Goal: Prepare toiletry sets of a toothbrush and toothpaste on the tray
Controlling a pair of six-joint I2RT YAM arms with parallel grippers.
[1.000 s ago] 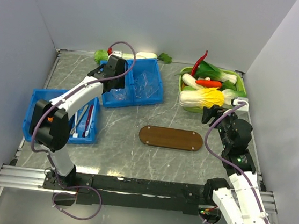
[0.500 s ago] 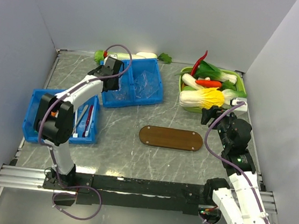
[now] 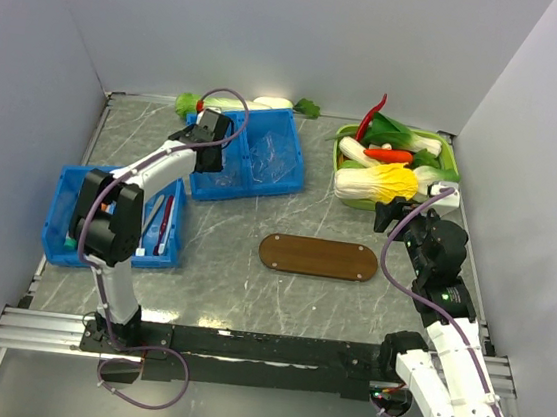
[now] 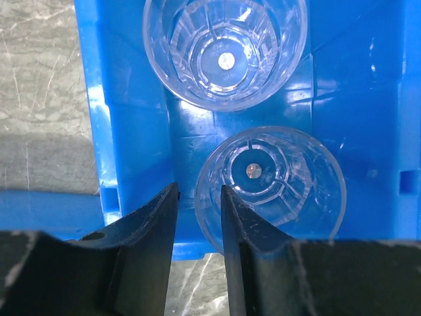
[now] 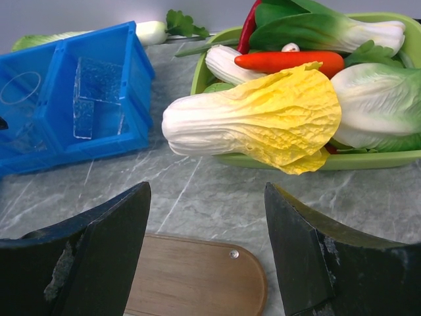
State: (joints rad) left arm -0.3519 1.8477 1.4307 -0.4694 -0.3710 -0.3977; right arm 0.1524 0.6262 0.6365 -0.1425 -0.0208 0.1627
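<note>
Two clear cups stand in the blue bin [image 4: 118, 99], one nearer [image 4: 283, 178] and one farther [image 4: 223, 46]. My left gripper [image 4: 199, 217] reaches down into that bin [image 3: 249, 155]. Its jaws straddle the nearer cup's left wall, one finger [image 4: 233, 224] inside the cup and the other outside. A narrow gap still shows between them. Slim brushes [image 3: 162, 217] and small tubes lie in the left blue bin [image 3: 67, 210]. The dark wooden tray [image 3: 318, 257] lies bare mid-table. My right gripper [image 5: 207, 191] hovers open by the front edge of the green vegetable tray.
A green vegetable tray [image 3: 345, 198] at the back right holds a yellow cabbage [image 5: 263, 118], a red pepper and leafy greens. More greens lie behind the cup bin [image 3: 188, 105]. White walls close in three sides of the table.
My left gripper's jaws have narrowed around the cup wall, and the wrist has shifted slightly over the bin. My right arm has not moved.
</note>
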